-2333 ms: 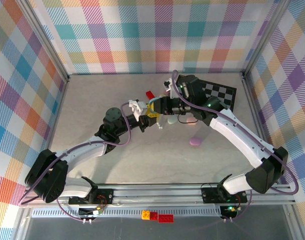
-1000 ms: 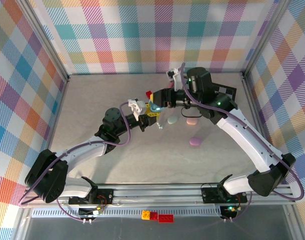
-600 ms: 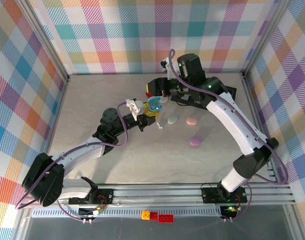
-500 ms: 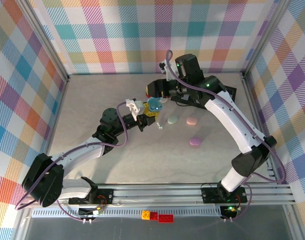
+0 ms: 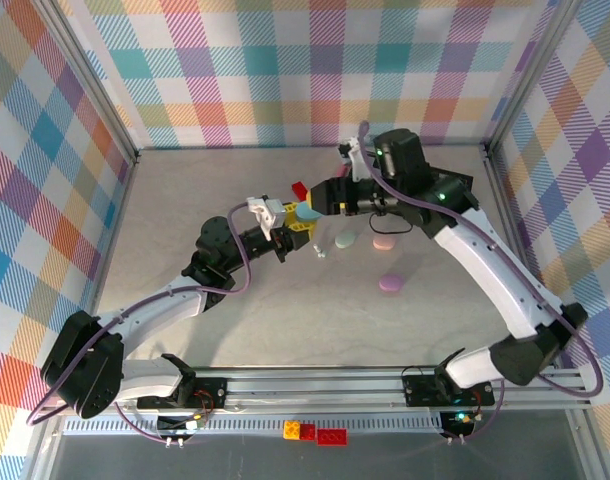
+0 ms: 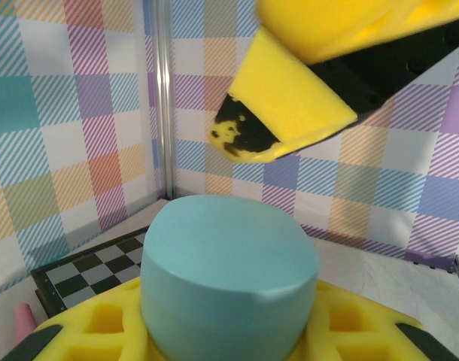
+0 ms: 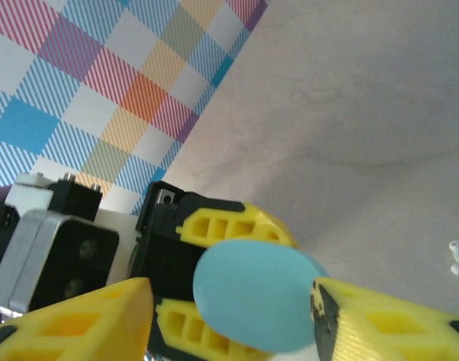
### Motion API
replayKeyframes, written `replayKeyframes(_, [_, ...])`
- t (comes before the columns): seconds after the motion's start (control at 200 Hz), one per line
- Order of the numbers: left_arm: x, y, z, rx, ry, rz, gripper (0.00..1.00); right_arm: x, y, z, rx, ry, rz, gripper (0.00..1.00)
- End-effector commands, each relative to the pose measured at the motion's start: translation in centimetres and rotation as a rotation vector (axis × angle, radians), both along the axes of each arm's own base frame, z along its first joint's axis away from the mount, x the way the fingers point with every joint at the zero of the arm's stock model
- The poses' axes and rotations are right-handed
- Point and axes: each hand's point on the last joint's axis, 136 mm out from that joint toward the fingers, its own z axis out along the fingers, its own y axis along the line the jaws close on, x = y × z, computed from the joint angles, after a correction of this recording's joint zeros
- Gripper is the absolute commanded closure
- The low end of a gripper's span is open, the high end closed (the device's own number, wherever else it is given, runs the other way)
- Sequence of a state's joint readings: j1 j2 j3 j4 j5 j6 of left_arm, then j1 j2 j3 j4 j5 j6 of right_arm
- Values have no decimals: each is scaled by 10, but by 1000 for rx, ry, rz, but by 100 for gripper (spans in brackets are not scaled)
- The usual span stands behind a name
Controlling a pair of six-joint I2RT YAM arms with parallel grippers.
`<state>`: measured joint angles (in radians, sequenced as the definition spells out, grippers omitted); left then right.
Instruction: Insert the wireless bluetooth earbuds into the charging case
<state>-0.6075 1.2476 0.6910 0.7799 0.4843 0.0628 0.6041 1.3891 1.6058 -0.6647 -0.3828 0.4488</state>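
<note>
Gripping a teal charging case (image 6: 229, 274) between its two yellow fingers (image 6: 75, 338), the left gripper (image 5: 301, 218) holds the smooth oval puck up off the grey table (image 5: 185, 220) near the middle of the pen, as we see it from overhead. The right gripper (image 7: 233, 320) reaches in from two o'clock and stands spread wide around the same case. In its own wrist view, one yellow fingertip (image 7: 79, 320) sits clear of the case's rim at nine o'clock. The other lies right at the rim at three o'clock, and we cannot tell whether it touches. From the left wrist, one of those right-hand fingers (image 6: 290, 98) hangs tilted just above the case's flat top. The whitish earbuds (image 5: 319, 252) lie loose on the table at six o'clock of the held case, apart from both grippers. We also catch them at the three o'clock edge of the right wrist view. A mint case (image 5: 346, 240) rests near the buds at two o'clock, a pink case (image 5: 383, 242) sits at three o'clock of the mint one, and a purple case (image 5: 391, 284) lies at six o'clock of the pink one. A red brick (image 5: 299, 189) sits at twelve o'clock of the held case. A checkerboard mat (image 5: 455, 190) lies toward the far right corner, partly under the right arm. Plaid walls (image 5: 285, 70) close the pen, and toy bricks (image 5: 315, 432) sit on the rail at six o'clock.
</note>
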Motion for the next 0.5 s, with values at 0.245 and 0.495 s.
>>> replayKeyframes(0.245, [-18,5,45,-145,-75,-47,71,-6,7,9,368,253,80,27])
replayKeyframes(0.495, [-18,2,47,-150,-81,-62,71,-16,23,6,511,401,213,39])
